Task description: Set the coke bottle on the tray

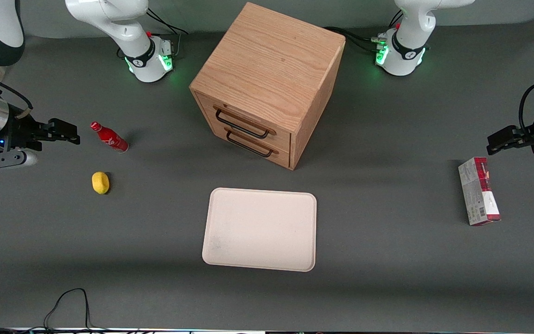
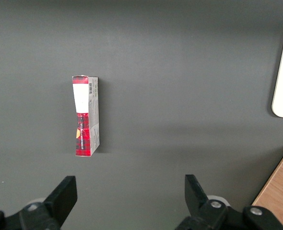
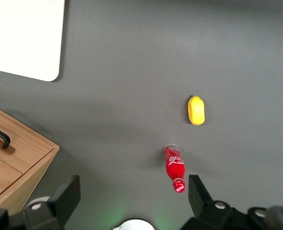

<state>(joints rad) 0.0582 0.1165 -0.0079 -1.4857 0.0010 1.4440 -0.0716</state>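
With our end effector (image 1: 70, 138) spread and empty at the front view's left edge, we should lower around the coke bottle (image 1: 110, 137) standing beside it, then carry it to the tray (image 1: 260, 229) at lower centre.

Wooden drawer cabinet (image 1: 267, 83), yellow lemon (image 1: 100, 182), red-and-grey carton (image 1: 478, 191).

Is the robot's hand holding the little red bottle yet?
No, nothing is held. The end effector is open beside the small slim red coke bottle, which stands on the grey table, apart from it.
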